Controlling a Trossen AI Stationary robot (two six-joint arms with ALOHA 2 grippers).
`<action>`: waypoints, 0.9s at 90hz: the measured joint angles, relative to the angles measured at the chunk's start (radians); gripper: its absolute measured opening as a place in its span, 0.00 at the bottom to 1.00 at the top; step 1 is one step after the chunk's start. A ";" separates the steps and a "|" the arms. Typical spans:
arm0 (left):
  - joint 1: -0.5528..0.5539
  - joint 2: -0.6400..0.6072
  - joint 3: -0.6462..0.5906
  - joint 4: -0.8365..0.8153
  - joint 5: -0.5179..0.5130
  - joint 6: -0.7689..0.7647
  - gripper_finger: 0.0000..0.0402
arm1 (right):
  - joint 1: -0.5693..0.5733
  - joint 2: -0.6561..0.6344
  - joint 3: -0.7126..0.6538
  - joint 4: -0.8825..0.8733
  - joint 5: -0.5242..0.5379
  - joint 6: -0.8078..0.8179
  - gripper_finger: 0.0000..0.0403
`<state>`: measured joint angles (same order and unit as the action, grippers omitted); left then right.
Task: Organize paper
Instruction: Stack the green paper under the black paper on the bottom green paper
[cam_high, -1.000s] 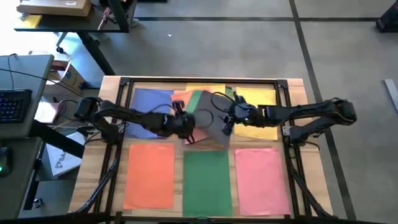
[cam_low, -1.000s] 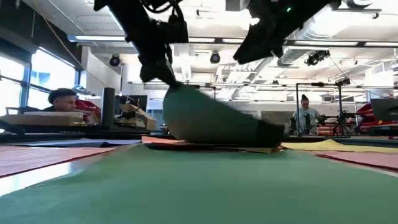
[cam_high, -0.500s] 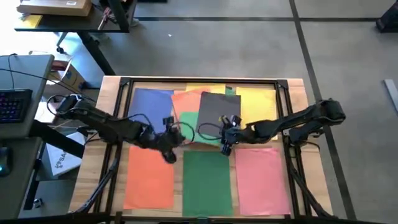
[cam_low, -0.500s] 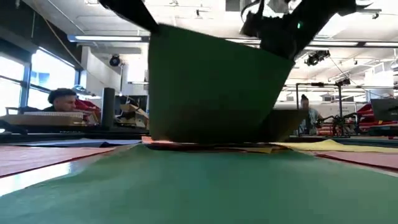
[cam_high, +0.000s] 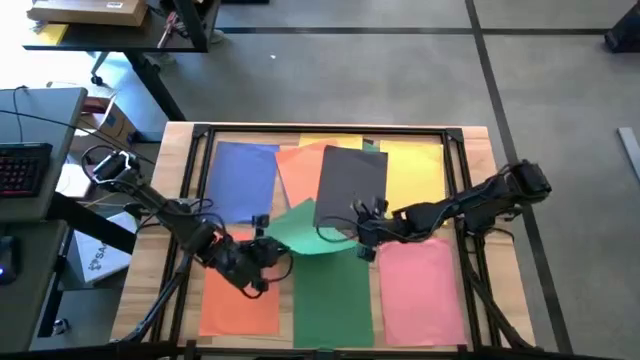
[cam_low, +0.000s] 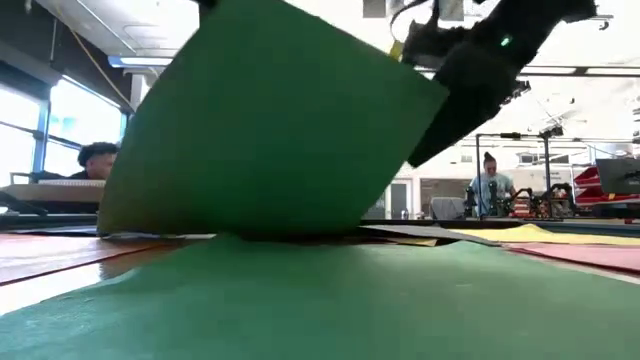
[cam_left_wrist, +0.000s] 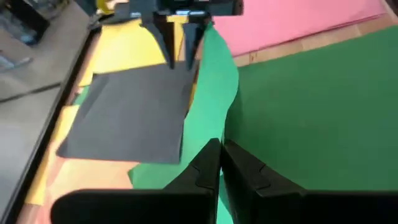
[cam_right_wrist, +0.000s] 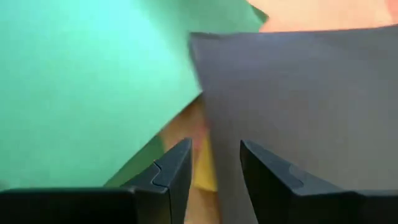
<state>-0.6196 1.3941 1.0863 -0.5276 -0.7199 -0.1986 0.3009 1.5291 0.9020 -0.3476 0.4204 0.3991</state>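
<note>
Left gripper (cam_high: 268, 252) we see pinched shut on the green sheet (cam_high: 312, 228), which lifts between it and our open, empty right gripper (cam_high: 362, 238).

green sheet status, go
Left gripper shut on loose green sheet, carrying it over green pile. Right gripper open above dark grey sheet. Nothing blocking.

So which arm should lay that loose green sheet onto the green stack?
Left. The left pincer is shut on the green sheet, already over the green stack. The right pincer is open, holding nothing, beside the dark grey sheet.
</note>
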 joint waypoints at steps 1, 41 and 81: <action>-0.001 0.000 0.000 0.003 0.000 0.001 0.00 | 0.006 -0.005 0.000 -0.004 0.006 0.009 0.30; -0.003 0.069 0.000 0.140 0.025 0.186 0.00 | 0.300 -0.114 0.000 0.213 0.148 -0.186 0.30; -0.016 0.081 0.000 0.131 0.028 0.140 0.00 | 0.298 0.029 0.000 0.258 0.257 -0.249 0.30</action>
<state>-0.6353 1.4754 1.0859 -0.3969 -0.6918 -0.0582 0.5990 1.5583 0.9020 -0.0894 0.6773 0.1497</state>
